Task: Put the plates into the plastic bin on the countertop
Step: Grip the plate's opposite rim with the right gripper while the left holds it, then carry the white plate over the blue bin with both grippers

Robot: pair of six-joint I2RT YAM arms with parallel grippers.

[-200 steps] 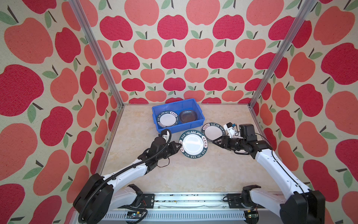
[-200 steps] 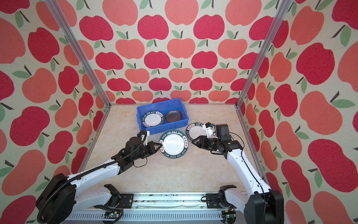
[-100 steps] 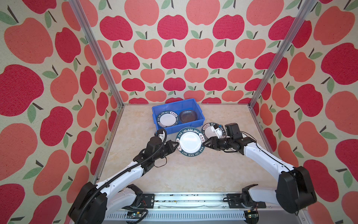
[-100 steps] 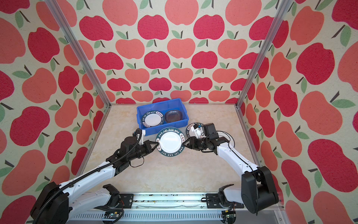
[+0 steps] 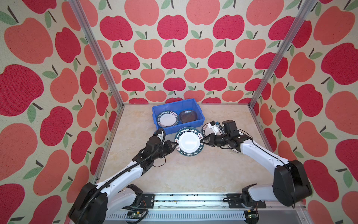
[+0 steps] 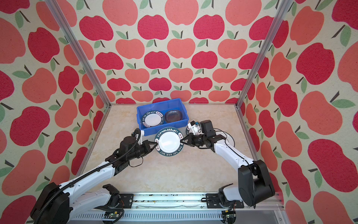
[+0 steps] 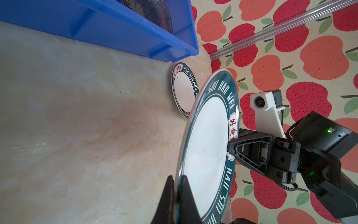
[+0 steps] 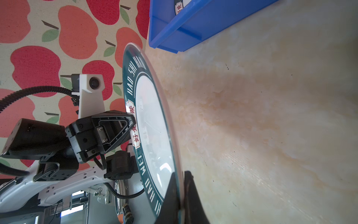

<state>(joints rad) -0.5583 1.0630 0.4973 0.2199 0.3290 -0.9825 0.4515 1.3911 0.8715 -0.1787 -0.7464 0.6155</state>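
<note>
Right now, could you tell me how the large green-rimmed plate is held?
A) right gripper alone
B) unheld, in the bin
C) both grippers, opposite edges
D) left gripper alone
C: the left gripper and the right gripper are each shut on opposite edges of the large plate.

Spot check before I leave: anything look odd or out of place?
Nothing spilled or broken. One oddity: the left gripper and right gripper both clamp the same green-rimmed plate, at opposite rim edges, off the countertop.
</note>
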